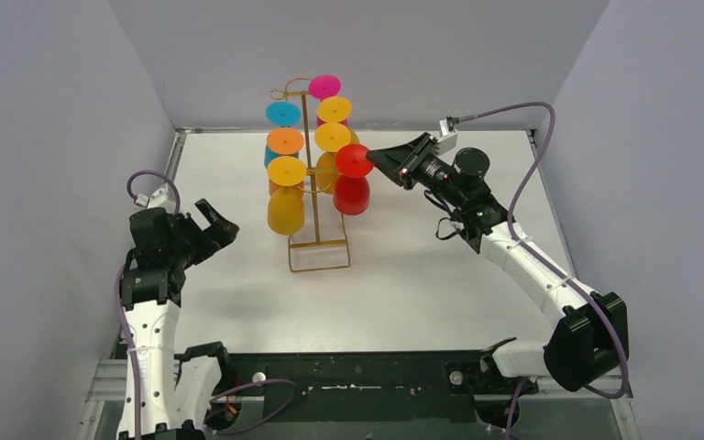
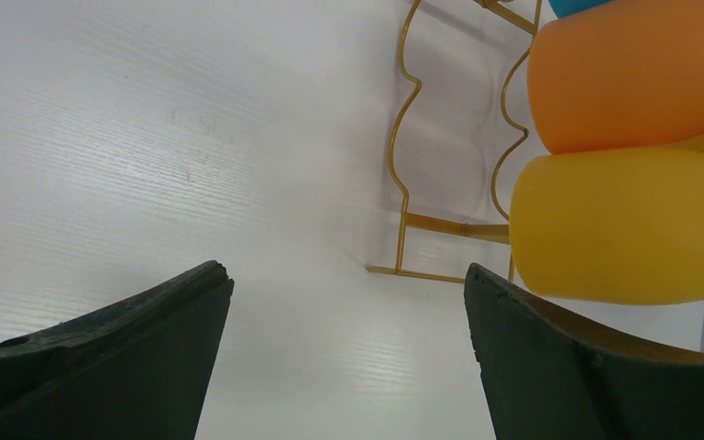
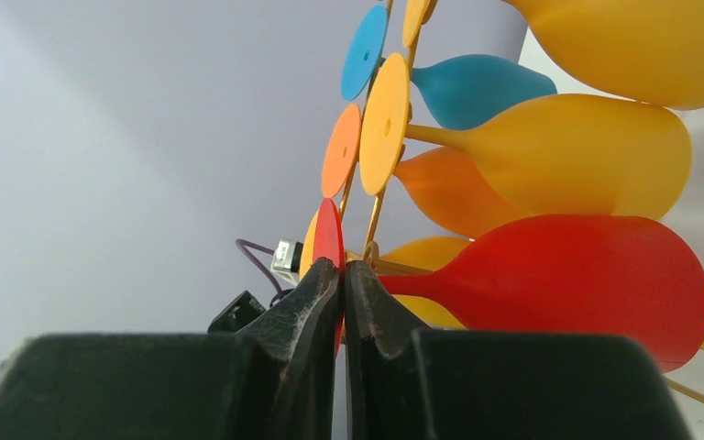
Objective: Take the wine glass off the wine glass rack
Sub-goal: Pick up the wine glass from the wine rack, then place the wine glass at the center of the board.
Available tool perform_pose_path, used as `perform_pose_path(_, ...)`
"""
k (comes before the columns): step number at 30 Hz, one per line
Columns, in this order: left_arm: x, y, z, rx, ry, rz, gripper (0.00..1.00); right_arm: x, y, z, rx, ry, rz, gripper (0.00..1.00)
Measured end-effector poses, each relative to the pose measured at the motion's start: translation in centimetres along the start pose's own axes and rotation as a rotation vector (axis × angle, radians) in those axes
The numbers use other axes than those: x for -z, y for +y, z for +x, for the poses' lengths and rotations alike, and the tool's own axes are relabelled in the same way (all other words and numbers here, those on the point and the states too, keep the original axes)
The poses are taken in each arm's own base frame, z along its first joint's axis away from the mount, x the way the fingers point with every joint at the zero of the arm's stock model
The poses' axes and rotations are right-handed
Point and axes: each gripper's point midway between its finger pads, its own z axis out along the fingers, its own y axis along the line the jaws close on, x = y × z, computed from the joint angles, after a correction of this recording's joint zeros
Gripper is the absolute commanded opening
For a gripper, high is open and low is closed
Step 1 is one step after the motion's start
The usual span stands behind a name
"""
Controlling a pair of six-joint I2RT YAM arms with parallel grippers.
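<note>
A gold wire wine glass rack [image 1: 309, 183] stands mid-table with several coloured plastic wine glasses hanging upside down from its arms. The red wine glass [image 1: 352, 188] hangs lowest on the right side. My right gripper [image 1: 373, 158] is shut on the thin red foot disc [image 3: 328, 236] of that glass, whose red bowl [image 3: 587, 280] stretches away to the right. My left gripper [image 1: 219, 220] hangs open to the left of the rack with nothing between its fingers [image 2: 156, 339]. It faces the rack's looped base [image 2: 422, 229] and a yellow glass bowl [image 2: 623, 225].
Orange [image 1: 285, 142], blue [image 1: 282, 114], magenta [image 1: 324, 87] and yellow [image 1: 286, 170] glass feet fan out at the top of the rack. Grey walls enclose the white table [image 1: 422, 275] on three sides. The arm bases sit at the near edge.
</note>
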Motion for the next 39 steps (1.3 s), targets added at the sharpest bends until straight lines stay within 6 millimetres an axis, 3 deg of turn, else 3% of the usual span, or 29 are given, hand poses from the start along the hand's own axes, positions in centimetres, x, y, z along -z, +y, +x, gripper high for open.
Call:
perform_pose_path(7,1.7,-1.1,-0.1,-0.070,-0.017,0.030,0.97,1.6,0.3,0.1,0.029,-0.024,0.006,0.00)
perform_pose_path(12,2.6,-2.0,0.3,-0.122,-0.010,0.068,0.91,3.6,1.1,0.2,0.071,-0.058,-0.008,0.00)
perform_pose_path(17,3.9,-4.7,1.4,-0.202,0.030,0.210,0.89,6.3,1.5,0.6,0.141,-0.099,-0.005,0.00)
perform_pose_path(25,8.3,-10.8,6.3,-0.337,0.207,0.601,0.88,9.6,-0.7,2.2,0.211,-0.111,0.044,0.00)
perform_pose_path(27,8.8,-11.3,7.8,-0.314,0.245,0.678,0.82,10.1,-1.6,2.8,0.230,-0.095,0.052,0.00)
perform_pose_path(32,8.8,-11.3,11.6,-0.226,0.358,0.789,0.87,11.4,-4.1,4.9,0.280,-0.027,0.081,0.00)
perform_pose_path(39,9.3,-13.4,13.8,-0.152,0.420,0.930,0.83,12.9,-6.0,7.1,0.346,0.041,0.088,0.00)
